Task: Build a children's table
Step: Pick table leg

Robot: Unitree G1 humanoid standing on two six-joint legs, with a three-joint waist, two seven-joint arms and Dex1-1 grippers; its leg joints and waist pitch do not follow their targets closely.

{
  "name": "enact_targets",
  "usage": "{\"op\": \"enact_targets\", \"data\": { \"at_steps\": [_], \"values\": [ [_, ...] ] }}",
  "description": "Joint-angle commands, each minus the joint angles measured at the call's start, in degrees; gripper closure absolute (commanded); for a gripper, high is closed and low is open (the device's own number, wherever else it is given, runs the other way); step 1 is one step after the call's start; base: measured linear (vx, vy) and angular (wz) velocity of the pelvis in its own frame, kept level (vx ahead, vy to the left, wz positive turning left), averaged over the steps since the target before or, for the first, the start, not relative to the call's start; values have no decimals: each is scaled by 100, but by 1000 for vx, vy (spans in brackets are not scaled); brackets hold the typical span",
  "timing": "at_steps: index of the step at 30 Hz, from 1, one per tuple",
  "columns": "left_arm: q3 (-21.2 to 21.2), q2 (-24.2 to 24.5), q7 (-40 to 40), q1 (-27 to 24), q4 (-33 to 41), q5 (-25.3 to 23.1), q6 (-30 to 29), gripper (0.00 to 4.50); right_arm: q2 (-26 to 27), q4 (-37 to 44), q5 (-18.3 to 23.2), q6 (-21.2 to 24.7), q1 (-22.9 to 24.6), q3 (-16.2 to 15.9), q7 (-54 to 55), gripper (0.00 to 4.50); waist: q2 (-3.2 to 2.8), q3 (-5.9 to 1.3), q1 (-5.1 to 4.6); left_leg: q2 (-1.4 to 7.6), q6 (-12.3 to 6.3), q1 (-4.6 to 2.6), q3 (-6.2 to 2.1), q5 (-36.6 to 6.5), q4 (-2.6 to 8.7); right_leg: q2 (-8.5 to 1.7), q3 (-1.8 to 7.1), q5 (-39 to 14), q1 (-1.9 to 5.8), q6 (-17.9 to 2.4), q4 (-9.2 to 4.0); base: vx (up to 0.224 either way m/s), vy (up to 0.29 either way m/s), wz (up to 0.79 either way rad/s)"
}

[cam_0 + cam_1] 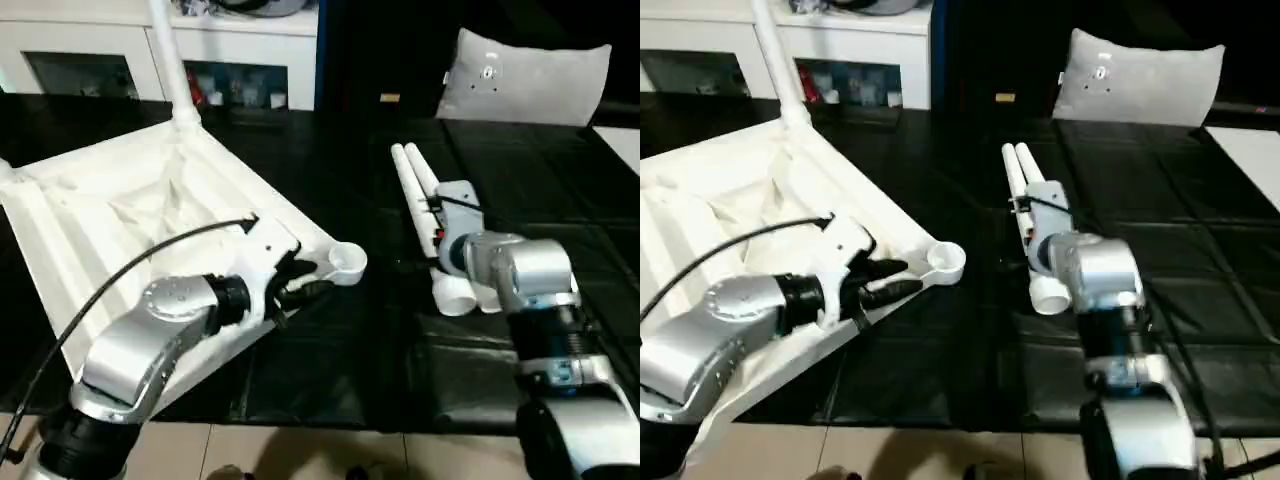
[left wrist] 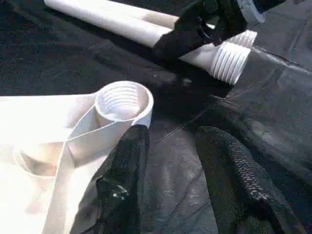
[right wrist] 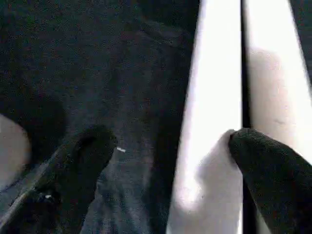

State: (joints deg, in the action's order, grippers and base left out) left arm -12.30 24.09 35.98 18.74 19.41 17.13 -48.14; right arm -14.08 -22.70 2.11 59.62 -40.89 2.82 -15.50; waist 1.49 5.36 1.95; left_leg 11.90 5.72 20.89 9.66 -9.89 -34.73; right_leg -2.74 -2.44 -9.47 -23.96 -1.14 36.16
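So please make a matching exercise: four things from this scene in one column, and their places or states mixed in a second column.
Things:
1. table top
2. two loose legs
3. cushion
4. fitted leg

Places or states:
A. standing upright in the far corner of the top
B. lying side by side on the black mat
C. leaning at the back, on the right
D. lying ribbed side up, on the left

Pairs: 1-D, 2-B, 3-C, 4-A

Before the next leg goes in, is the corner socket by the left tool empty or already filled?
Empty. The corner socket shows bare inner threads, nothing screwed in. The left tool sits beside it, and two loose legs lie on the black mat.
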Motion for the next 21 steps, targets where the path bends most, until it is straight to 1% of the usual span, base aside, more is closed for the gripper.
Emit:
{"op": "enact_targets", "data": {
  "at_steps": [1, 3, 5, 8, 9, 10, 12, 14, 15, 16, 17, 19, 21],
  "values": [
    [-44, -13, -60, 4, 142, -15, -154, 267, -4, -178, 40, 182, -11, 35, -28, 0, -58, -509, 2, -8, 232, -57, 23, -1255, 319, -287, 204, -2093, 286, -603, -519, 0, 0, 0],
    [-59, -8, -91, 1, 193, 4, -239, 267, -23, -211, 39, 245, -31, 12, -55, 0, -50, -527, 6, -5, 216, -37, 17, -1200, 316, -294, 202, -1967, 300, -641, -506, 0, 0, 0],
    [-82, 1, -115, -10, 261, 59, -371, 267, -62, -294, 91, 355, -49, -36, -182, 0, -60, -520, 12, -6, 208, -31, 14, -1217, 318, -295, 197, -1951, 306, -665, -505, 0, 0, 0],
    [-65, -15, -130, 2, 273, 81, -424, 267, -60, -370, 161, 390, -59, 27, -224, 0, -48, -522, 13, -10, 193, -33, 20, -1220, 310, -298, 197, -2000, 302, -654, -515, 0, 0, 0],
    [-58, -20, -142, 16, 275, 89, -457, 267, -68, -453, 185, 375, -78, 63, -231, 0, -61, -527, 18, -6, 199, -35, 16, -1198, 312, -298, 194, -1980, 301, -664, -507, 0, 0, 0],
    [-56, -21, -150, 33, 268, 91, -476, 266, -67, -523, 224, 370, -90, 109, -252, 19, -56, -528, 12, -7, 200, -34, 18, -1199, 310, -293, 194, -1969, 299, -669, -506, 0, 0, 0],
    [-57, -18, -157, 45, 268, 92, -498, 266, -72, -585, 256, 362, -104, 128, -273, 41, -57, -526, 12, -9, 198, -37, 18, -1237, 307, -298, 189, -2021, 298, -671, -513, 0, 0, 0],
    [-72, 11, -156, 61, 280, 82, -533, 266, -74, -626, 278, 350, -100, 111, -292, 48, -66, -526, 14, -9, 200, -35, 15, -1229, 309, -294, 186, -1999, 299, -667, -517, 0, 0, 0],
    [-73, 13, -155, 62, 282, 81, -537, 266, -74, -628, 277, 350, -100, 108, -293, 66, -58, -527, 13, -10, 198, -29, 15, -1218, 310, -295, 186, -1985, 305, -670, -512, 0, 0, 0],
    [-80, 24, -151, 69, 288, 74, -547, 249, -74, -609, 288, 360, -86, 89, -323, 70, -61, -527, 16, -9, 198, -33, 15, -1221, 310, -295, 186, -1991, 303, -671, -512, 0, 0, 0],
    [-87, 42, -145, 75, 296, 65, -553, 232, -67, -591, 295, 371, -72, 73, -351, 84, -55, -529, 15, -10, 193, -32, 16, -1208, 308, -293, 186, -1975, 304, -674, -512, 0, 0, 0],
    [-118, 77, -142, 96, 300, 58, -553, 232, -66, -583, 303, 353, -34, 36, -408, 102, -57, -532, 17, -10, 186, -27, 16, -1198, 307, -300, 188, -1981, 312, -676, -512, 0, 0, 0],
    [-129, 88, -149, 101, 289, 41, -535, 212, -62, -598, 303, 334, -23, 33, -413, 121, -56, -531, 19, -5, 183, -28, 14, -1186, 309, -300, 187, -1975, 309, -685, -508, 0, 0, 0]
  ]
}}
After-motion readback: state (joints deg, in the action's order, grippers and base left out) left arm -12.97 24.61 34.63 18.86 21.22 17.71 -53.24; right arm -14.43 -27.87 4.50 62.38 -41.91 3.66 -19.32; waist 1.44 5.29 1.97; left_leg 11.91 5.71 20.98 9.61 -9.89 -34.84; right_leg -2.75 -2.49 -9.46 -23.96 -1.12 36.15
